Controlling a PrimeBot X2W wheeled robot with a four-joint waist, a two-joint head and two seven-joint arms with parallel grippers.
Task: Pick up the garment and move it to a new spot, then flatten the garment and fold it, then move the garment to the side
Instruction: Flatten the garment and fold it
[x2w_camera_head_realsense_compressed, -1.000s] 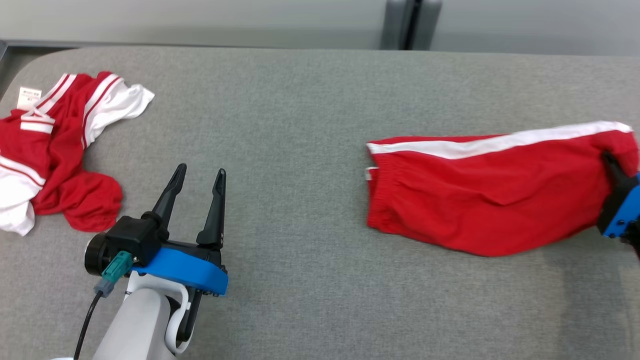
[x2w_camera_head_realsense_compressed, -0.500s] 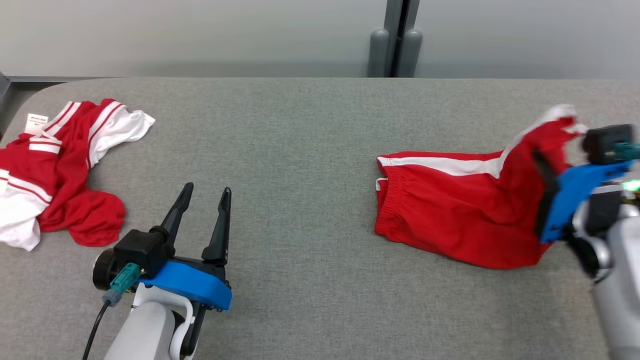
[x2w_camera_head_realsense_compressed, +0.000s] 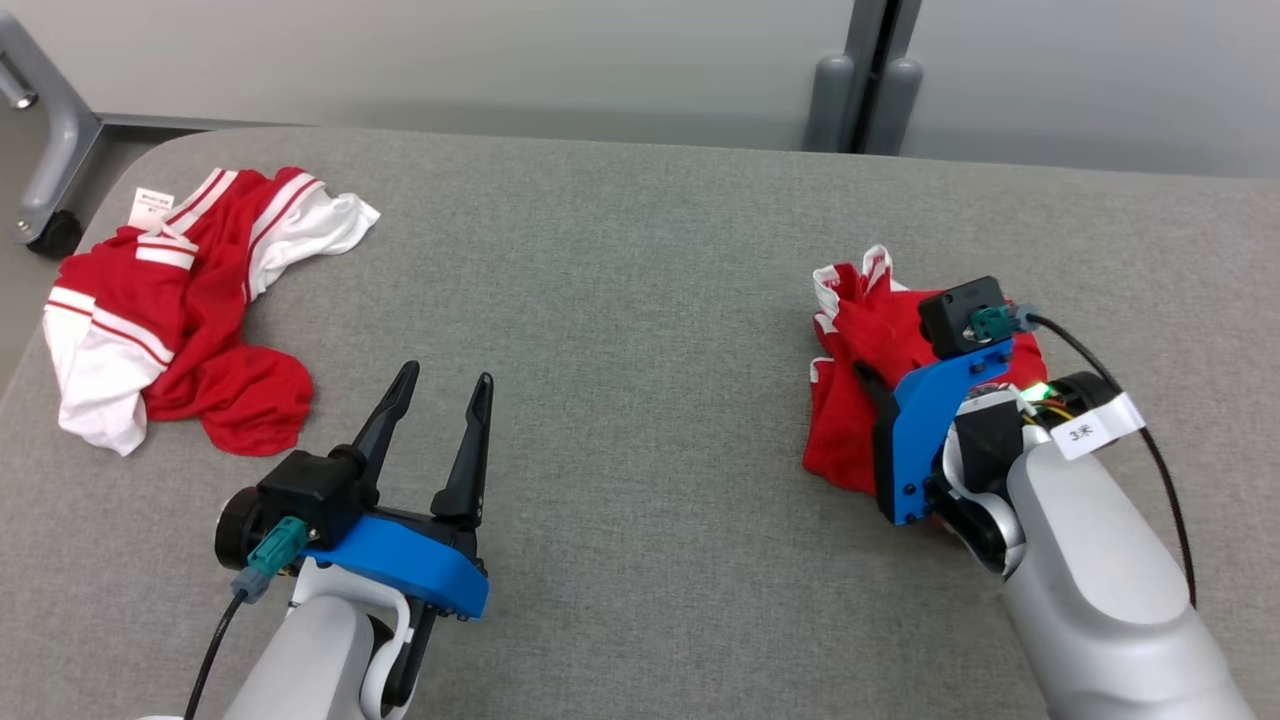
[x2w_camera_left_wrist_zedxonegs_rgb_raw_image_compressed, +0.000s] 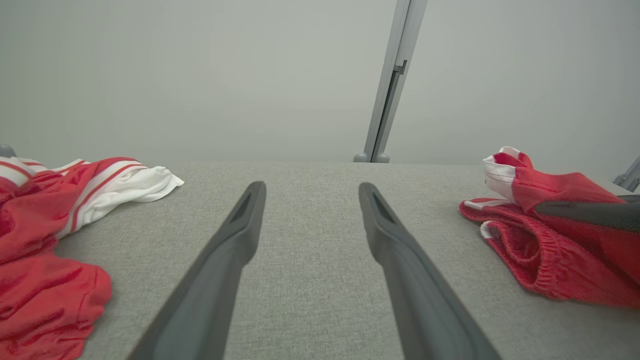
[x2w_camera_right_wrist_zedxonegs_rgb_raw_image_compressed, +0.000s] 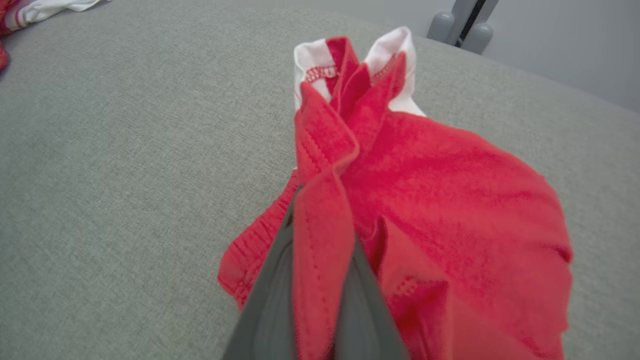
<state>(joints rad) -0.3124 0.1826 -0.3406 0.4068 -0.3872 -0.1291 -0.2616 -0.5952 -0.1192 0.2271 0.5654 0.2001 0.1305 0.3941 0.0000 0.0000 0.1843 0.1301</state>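
Head view: fold step judged in hand; red garment (x2w_camera_head_realsense_compressed: 858, 325) lies bunched on the surface (x2w_camera_head_realsense_compressed: 640, 250), well right of the left gripper (x2w_camera_head_realsense_compressed: 447, 375).
Right gripper (x2w_camera_head_realsense_compressed: 866, 378) is clamped on a stitched edge. Left gripper is wide and empty, with a second garment (x2w_camera_head_realsense_compressed: 180, 300) to its left and beyond it. Next move likely calls for laying the edge square over the waistband, then letting go.

The red garment (x2w_camera_right_wrist_zedxonegs_rgb_raw_image_compressed: 440, 200) hides the tips of the right tool (x2w_camera_right_wrist_zedxonegs_rgb_raw_image_compressed: 322, 235). The right edge of the left wrist view cuts the garment off. The other clothes (x2w_camera_head_realsense_compressed: 190, 330) have a white label (x2w_camera_head_realsense_compressed: 150, 207) with words too small to read.
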